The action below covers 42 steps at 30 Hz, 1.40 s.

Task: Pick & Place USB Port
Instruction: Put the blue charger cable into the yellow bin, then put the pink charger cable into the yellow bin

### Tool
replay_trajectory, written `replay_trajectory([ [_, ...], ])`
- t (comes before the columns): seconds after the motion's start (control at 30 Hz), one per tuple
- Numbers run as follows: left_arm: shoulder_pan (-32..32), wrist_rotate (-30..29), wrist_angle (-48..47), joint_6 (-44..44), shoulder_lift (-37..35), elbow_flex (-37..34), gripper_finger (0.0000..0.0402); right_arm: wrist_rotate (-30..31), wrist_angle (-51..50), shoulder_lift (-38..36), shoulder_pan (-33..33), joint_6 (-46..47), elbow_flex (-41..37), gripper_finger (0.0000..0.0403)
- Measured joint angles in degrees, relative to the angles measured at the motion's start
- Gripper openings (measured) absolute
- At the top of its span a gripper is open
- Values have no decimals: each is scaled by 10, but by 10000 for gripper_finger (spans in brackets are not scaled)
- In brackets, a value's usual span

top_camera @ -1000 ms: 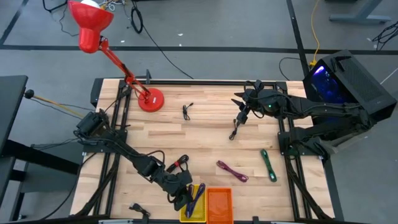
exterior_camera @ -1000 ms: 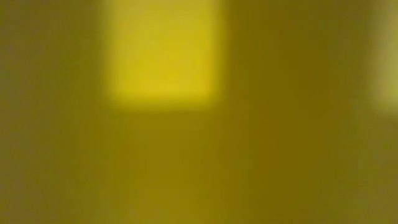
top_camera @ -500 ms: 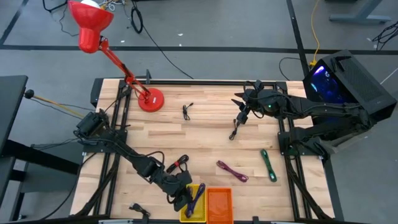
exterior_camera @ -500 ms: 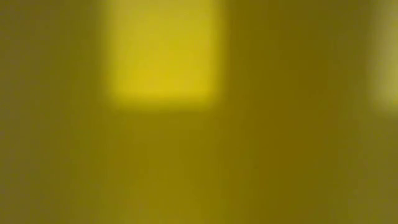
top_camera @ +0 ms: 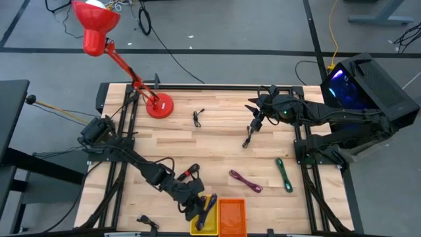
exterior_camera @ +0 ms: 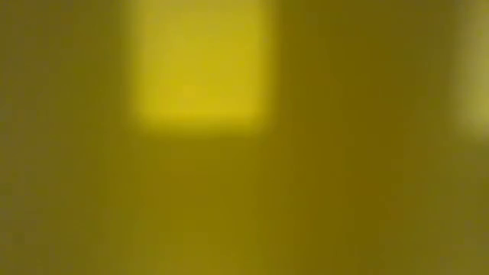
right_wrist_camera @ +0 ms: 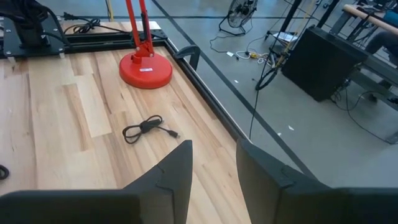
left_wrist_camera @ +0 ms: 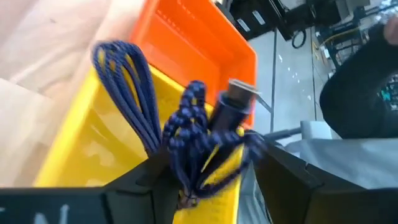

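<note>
A blue braided USB cable (left_wrist_camera: 186,134) lies coiled in the yellow bin (left_wrist_camera: 81,155) at the table's near edge. Its dark plug (left_wrist_camera: 238,99) points toward the orange bin (left_wrist_camera: 199,37) alongside. My left gripper (top_camera: 195,209) is open over the yellow bin, one finger on each side of the coil. My right gripper (top_camera: 255,122) hangs open at the far right of the table, above a dark cable (top_camera: 248,139); nothing shows between its fingers (right_wrist_camera: 180,168). The low view is only a yellow blur. My left gripper has its two fingers apart on either side of the blue cable's coil (left_wrist_camera: 186,180), which sits in the yellow bin. I cannot tell whether either finger touches the coil.
Loose cables lie on the table: a purple one (top_camera: 245,181), a green one (top_camera: 284,174), a black one (top_camera: 197,117) and a red-tipped one (top_camera: 189,173). A red desk lamp's base (top_camera: 158,105) stands at the far left. A small black item (top_camera: 146,222) lies at the near edge.
My left gripper has opened over the yellow bin and let go of the blue cable, which now rests in the bin.
</note>
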Motion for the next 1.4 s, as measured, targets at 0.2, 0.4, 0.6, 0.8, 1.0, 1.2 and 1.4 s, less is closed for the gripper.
replay_trajectory([
  [0.2, 6, 3, -12, 6, 0, 0, 194, 0, -4, 0, 0, 4, 0, 125],
  [0.4, 20, 2, -65, 25, -2, 0, 193, -1, -4, 0, 0, 4, 0, 125],
  [0.6, 38, 2, -87, 49, -5, 0, 193, -25, -8, 0, 0, 4, 0, 125],
  [0.8, 64, 6, -103, 104, -54, 0, 193, -87, -75, 5, 0, 73, 0, 125],
  [1.0, 85, -62, -165, 183, -119, 0, 193, -148, -217, 40, 48, 177, -4, 125],
  [1.2, 97, -149, -233, 229, -157, 0, 193, -201, -145, 51, 159, 281, -87, 125],
  [1.4, 100, -197, -257, 267, -169, 0, 193, -206, -7, 55, 267, 410, -195, 125],
])
